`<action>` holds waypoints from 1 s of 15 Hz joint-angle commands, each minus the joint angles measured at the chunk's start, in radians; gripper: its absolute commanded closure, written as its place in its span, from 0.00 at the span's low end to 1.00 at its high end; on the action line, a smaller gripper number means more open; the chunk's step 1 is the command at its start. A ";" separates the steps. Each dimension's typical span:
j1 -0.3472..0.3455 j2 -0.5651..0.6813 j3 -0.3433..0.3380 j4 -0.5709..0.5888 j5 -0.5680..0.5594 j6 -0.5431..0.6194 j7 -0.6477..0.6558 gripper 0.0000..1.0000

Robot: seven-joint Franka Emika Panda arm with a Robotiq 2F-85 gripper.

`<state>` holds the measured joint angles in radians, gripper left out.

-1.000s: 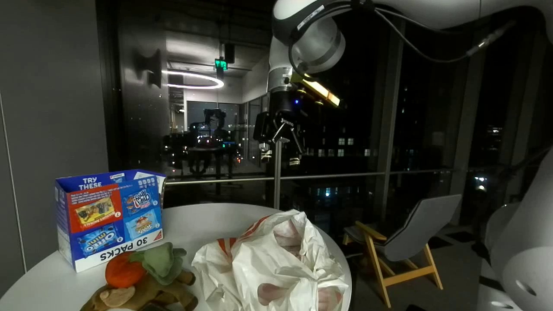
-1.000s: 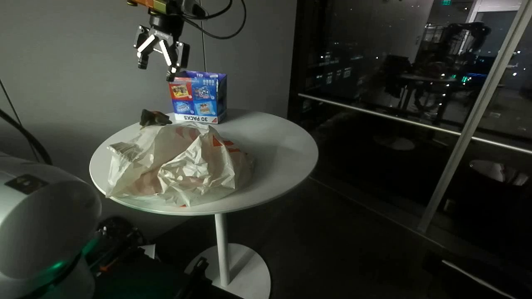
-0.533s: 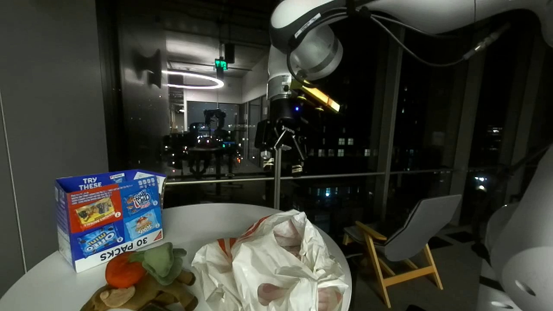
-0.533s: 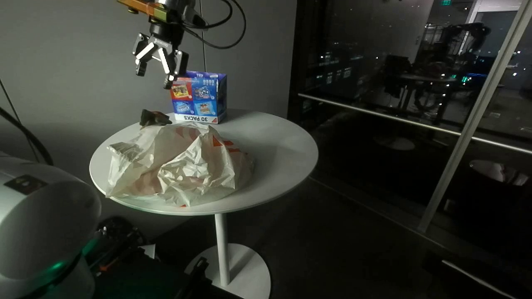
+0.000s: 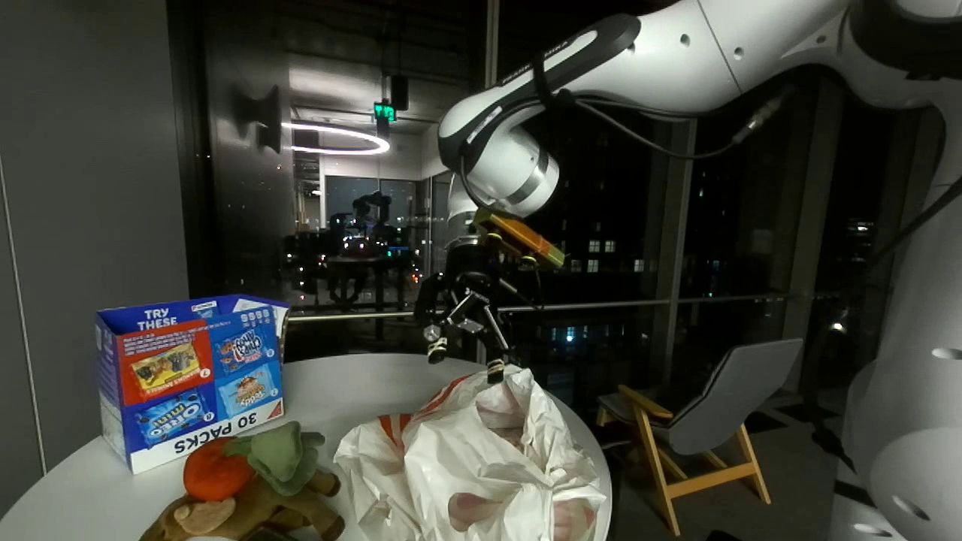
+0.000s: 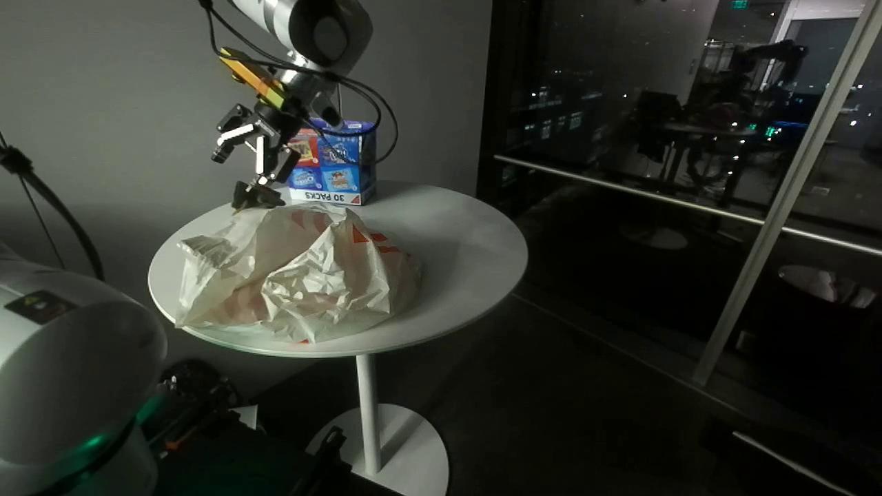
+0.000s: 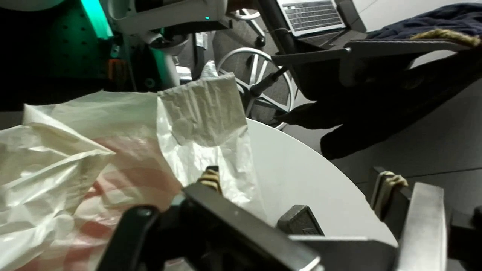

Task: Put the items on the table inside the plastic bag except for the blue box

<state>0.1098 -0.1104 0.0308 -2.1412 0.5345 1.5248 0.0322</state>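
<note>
Can see the end effector up in the air over the round white bench in both exterior views, with fingers spread wide apart. Can spot a wrinkly white plastic bag with red marks, lying on the bench. In an exterior view, can find a brown stuffed animal just beside the bag, and a round orange-red plush toy with green leaves, both outside the bag. Cannot tell if beside or on top of each other. Farther back, can see the blue snack box standing up, with "30 PACKS" printed upside down near the bottom. In the wrist view, can see a small dark block against the white bench top, partly covered and hard to name
</note>
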 commanded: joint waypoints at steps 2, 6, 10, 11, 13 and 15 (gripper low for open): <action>-0.029 0.053 0.013 -0.007 0.035 0.111 0.153 0.00; -0.025 0.074 0.022 -0.005 0.002 0.160 0.267 0.00; -0.022 0.087 0.035 0.000 -0.100 0.175 0.429 0.00; -0.022 0.090 0.038 0.002 -0.130 0.172 0.469 0.00; -0.023 0.096 0.040 0.009 -0.178 0.159 0.528 0.00; -0.024 0.105 0.040 0.014 -0.171 0.167 0.516 0.26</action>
<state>0.0905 -0.0214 0.0607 -2.1533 0.3757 1.6859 0.5143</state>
